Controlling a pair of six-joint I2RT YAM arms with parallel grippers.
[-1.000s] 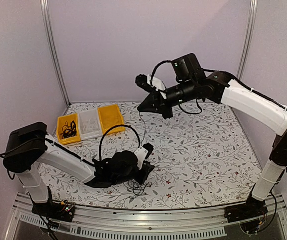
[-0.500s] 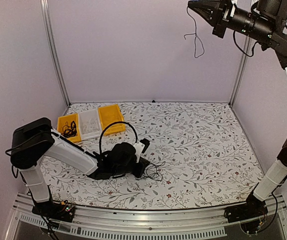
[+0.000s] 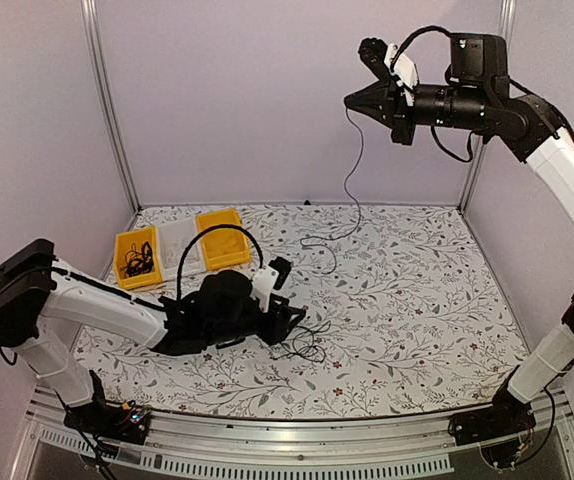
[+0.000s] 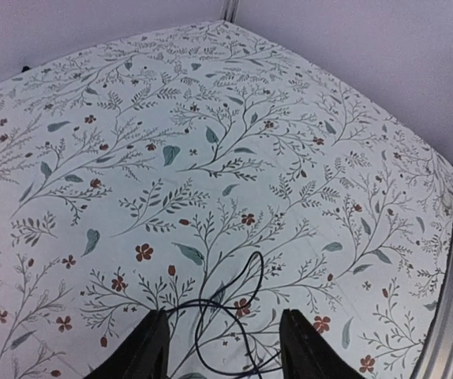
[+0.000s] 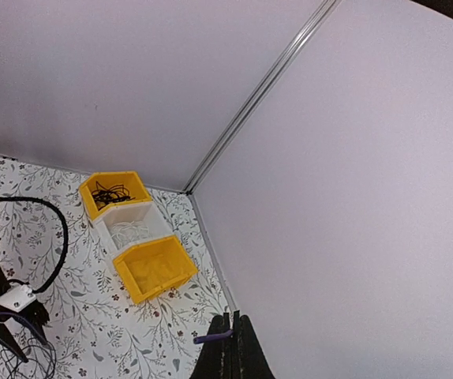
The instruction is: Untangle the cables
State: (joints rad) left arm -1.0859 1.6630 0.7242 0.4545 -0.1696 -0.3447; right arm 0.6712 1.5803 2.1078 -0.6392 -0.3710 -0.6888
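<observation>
Right arm [image 3: 557, 170] is held high over the far side of the table, forearm approx. level, wrist pointed left. The right gripper [image 3: 352, 101] is clamped on the top end of a single thin black cable [image 3: 353, 160]; in the right wrist view its fingers [image 5: 242, 351] are pressed together w/ no gap. Left arm [image 3: 107, 310] is laid low over the near-left part of the white floral-patterned table cover [image 3: 417, 300], elbow bent, wrist close to the surface. The left gripper [image 3: 289, 322] is seen w/ fingers [image 4: 149, 347] spread apart and nothing pinched btwn them.

The single thin black cable is hung straight down from the right gripper; its lower end is laid on the cover toward the middle-back, w/ a small bend there. A loose tangle of thin black cables [image 3: 305, 347] is found on the cover just in front of the left gripper. In the left wrist view its loops are laid btwn the spread fingers; whether they are touched can't be told.

Three small bins are set in a row at back-left. The yellow plastic bin [image 3: 139, 278] at the left end is seen w/ a bundle of thin black wires [image 3: 137, 260] in it; the white translucent bin [image 3: 179, 250] in the middle is seen w/ a tangle of white cables in it; the second yellow bin [image 3: 222, 240] at the right end is seen w/ its yellow floor in plain view.
</observation>
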